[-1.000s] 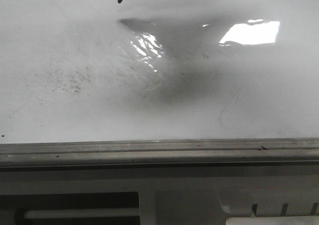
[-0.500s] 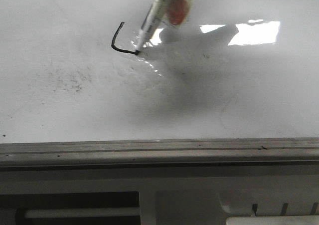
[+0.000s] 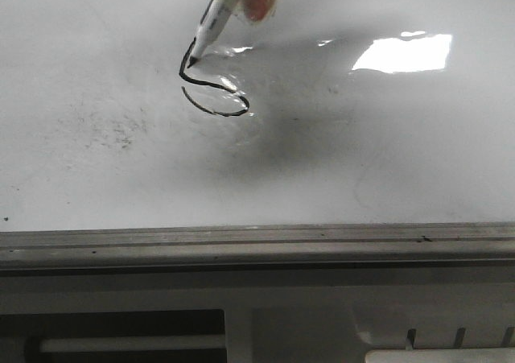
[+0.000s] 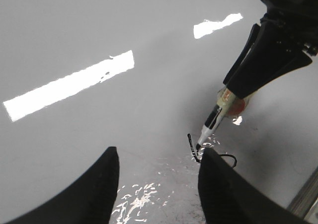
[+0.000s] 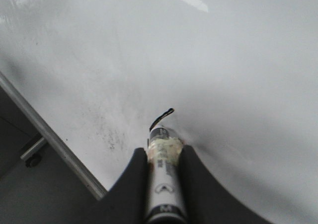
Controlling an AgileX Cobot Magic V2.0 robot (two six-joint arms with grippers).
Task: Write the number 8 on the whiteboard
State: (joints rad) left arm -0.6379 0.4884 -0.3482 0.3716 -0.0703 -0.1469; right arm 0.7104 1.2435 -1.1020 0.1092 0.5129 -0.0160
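Jaws of the right gripper (image 5: 163, 157) hold the marker pen (image 3: 216, 15) tilted, so its tip meets the whiteboard (image 3: 402, 154) at the unfinished number 8 (image 3: 211, 89). Jaws of the left gripper (image 4: 158, 177) stand wide and empty beside that figure, clear of the writing.

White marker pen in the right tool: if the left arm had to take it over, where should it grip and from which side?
Probably the upper barrel of the white marker pen, above the black tip. The pen leans with its tip on the glossy white whiteboard at the black ink line. Come in across the barrel from the left, since the right tool clamps its rear end.

Front and wrist views sharing whiteboard (image 3: 402, 162)
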